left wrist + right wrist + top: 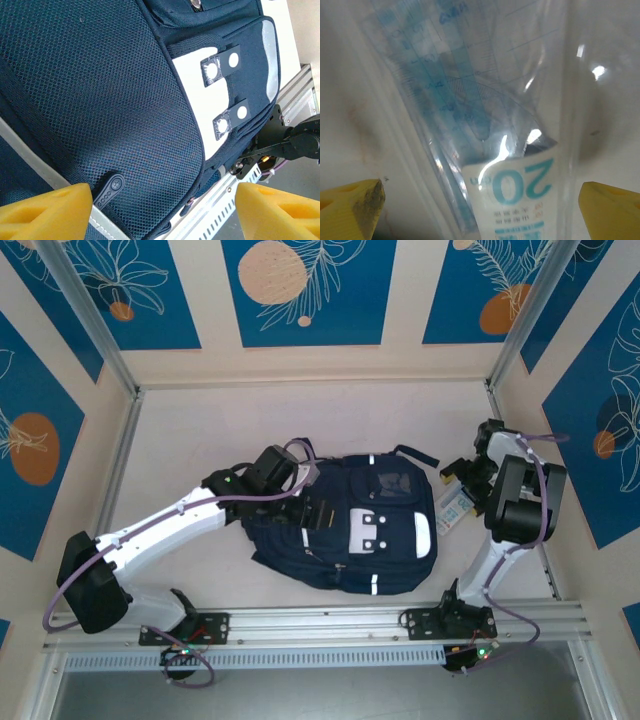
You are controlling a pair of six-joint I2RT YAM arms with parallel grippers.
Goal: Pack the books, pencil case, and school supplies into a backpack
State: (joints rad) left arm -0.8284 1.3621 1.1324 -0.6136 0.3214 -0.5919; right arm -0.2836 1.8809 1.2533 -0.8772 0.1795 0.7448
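Pale table [200,430]: backpack [400,540] being hovered over by left gripper [162,212], jaws spread; packet [520,195] being straddled, seemingly untouched, by splayed right gripper [481,206].

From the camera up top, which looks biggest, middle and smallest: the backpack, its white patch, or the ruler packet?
1. backpack, biggest by far.
2 and 3. white patch and ruler packet look about alike; the right arm hides part of the packet, so I won't rank them.
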